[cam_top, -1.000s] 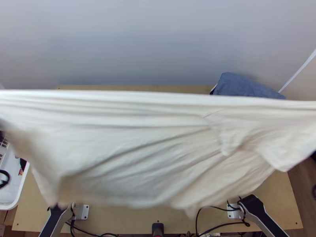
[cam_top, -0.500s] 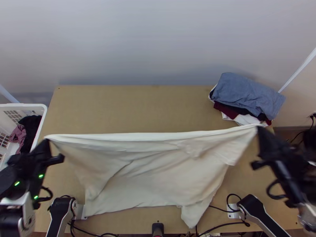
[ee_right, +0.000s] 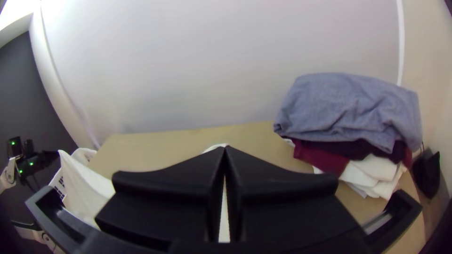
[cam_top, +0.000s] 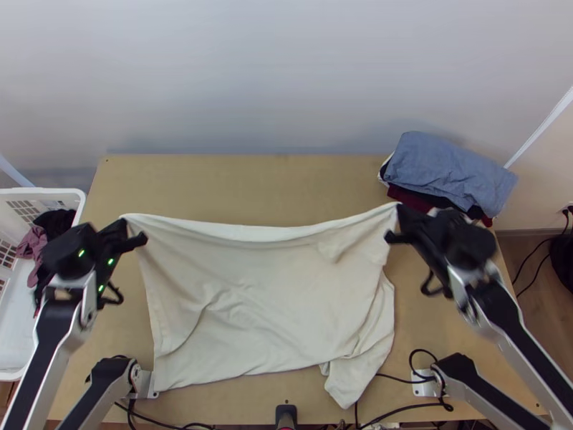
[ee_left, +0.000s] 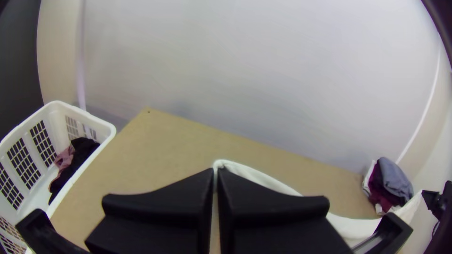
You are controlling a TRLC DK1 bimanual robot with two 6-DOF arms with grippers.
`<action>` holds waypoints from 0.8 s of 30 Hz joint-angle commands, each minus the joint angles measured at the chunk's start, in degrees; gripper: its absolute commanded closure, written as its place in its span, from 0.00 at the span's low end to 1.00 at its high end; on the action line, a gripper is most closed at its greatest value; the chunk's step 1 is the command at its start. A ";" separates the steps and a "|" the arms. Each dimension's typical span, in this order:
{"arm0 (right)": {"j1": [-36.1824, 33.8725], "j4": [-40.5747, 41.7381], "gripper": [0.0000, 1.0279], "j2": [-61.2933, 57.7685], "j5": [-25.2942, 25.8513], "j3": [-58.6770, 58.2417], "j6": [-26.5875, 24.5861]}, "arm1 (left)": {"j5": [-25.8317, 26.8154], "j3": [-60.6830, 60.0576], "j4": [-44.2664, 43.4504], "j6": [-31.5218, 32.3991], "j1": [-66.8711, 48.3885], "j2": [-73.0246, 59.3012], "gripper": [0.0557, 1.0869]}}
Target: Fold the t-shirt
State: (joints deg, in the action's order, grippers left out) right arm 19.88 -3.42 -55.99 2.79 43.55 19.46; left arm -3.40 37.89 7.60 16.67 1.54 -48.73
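One cream t-shirt (cam_top: 251, 301) extends between the left gripper (cam_top: 124, 226) and right gripper (cam_top: 402, 215), each with jaws clamped on one end of its raised far edge; its lower part lies wrinkled on the worktop (cam_top: 251, 186). A clothes stack (cam_top: 451, 168) occupies the far right corner; a white basket (cam_top: 54, 191) containing garments stands beside the left edge.

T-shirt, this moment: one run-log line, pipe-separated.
t-shirt: spread, far edge raised, sagging mid-span | left gripper: shut on edge's left end | right gripper: shut on right end | status: not folded yet
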 commanded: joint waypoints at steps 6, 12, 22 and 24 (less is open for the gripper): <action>-4.15 1.57 0.97 -22.59 -1.03 14.37 5.41 | 0.15 7.11 -10.32 1.44 0.66 -20.35 0.96; -5.73 0.61 0.97 -35.60 -1.03 23.95 6.64 | 0.15 15.37 -12.17 2.58 0.66 -33.01 0.96; -6.26 -4.49 0.97 -53.35 -1.03 41.70 8.05 | 0.15 33.39 -9.18 4.60 3.38 -54.19 0.96; -6.17 -4.49 0.97 -55.55 -1.03 44.25 8.93 | 0.15 36.99 -7.77 5.39 3.91 -57.44 0.96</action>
State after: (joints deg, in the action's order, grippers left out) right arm 14.06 -8.01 -108.71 1.65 83.68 26.46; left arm -3.40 69.71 -1.23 19.94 4.51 -102.19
